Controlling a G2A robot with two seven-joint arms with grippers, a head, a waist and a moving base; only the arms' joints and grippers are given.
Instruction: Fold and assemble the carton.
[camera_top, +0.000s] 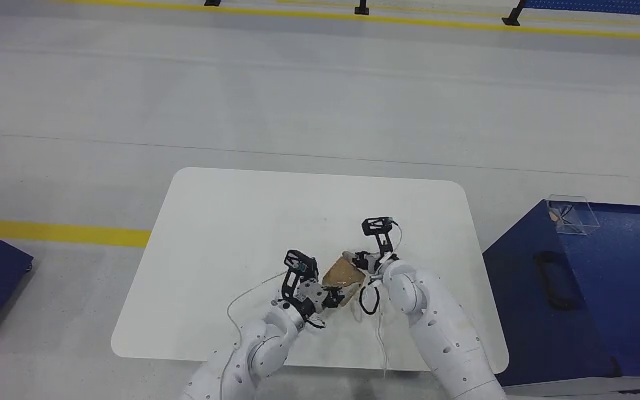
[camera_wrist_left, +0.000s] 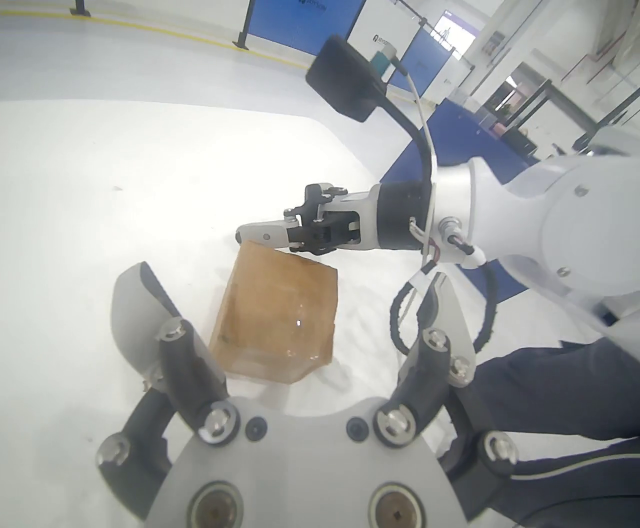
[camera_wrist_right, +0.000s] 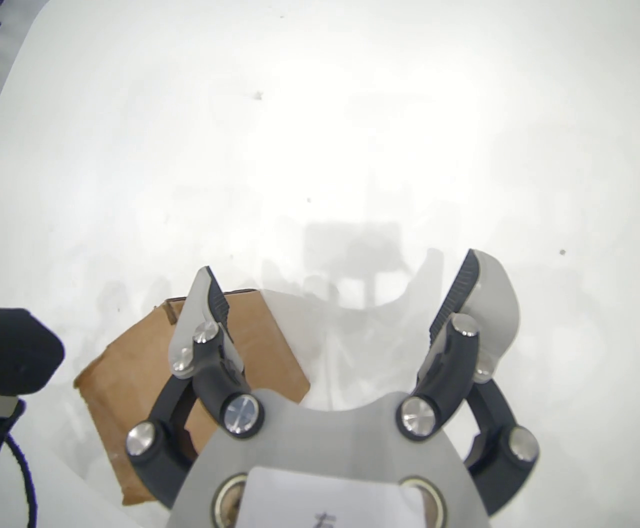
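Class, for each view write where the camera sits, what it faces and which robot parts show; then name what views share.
Top view: overhead, looking down at the table; the left arm and right arm meet at the carton.
Left wrist view: on the left wrist, facing the carton past the open left gripper; the right gripper is at the carton's far edge.
Right wrist view: on the right wrist, facing down at the table; its open gripper shows, partly over the carton.
Shared: all three show the carton.

Carton (camera_wrist_left: 277, 315): brown cardboard, glossy patch. Table (camera_top: 250, 220): smooth white, matt.
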